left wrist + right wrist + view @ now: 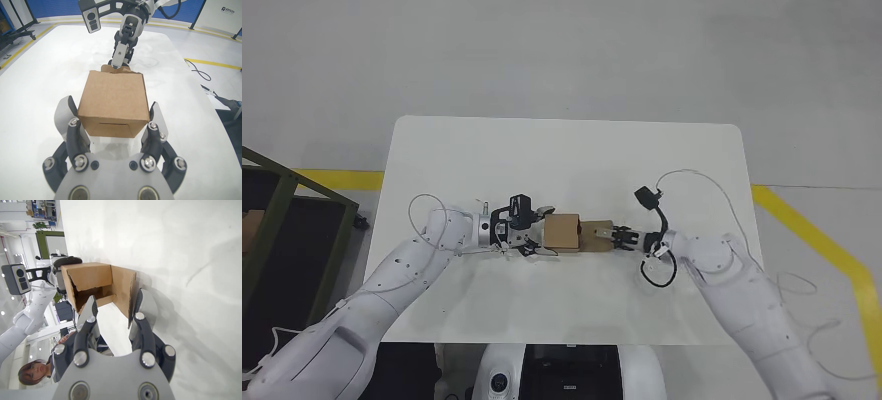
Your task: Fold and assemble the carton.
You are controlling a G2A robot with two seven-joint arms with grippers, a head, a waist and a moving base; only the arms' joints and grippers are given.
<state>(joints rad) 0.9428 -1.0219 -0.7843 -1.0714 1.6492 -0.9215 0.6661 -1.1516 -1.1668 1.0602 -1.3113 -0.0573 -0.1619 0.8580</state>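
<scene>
- The carton (562,232) is held on its side just above the middle of the table (542,150), its long axis running from one gripper to the other.
- The left gripper (111,110) is clamped across the closed end, its fingers pressing on both side walls.
- The right gripper (116,295) faces the open end with its jaws apart, astride the bottom flap (122,289): one finger is at the mouth, the other outside the flap.
- The right gripper is the nearer to the loose flaps, so folding them inward is probably its job.

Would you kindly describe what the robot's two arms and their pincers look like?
The left arm and right arm are smooth white shells with thin looping cables at the wrists. The left pincer and right pincer have silver-grey curved fingers, black pads, black linkages, round bolts and a grey boxy wrist camera.
</scene>
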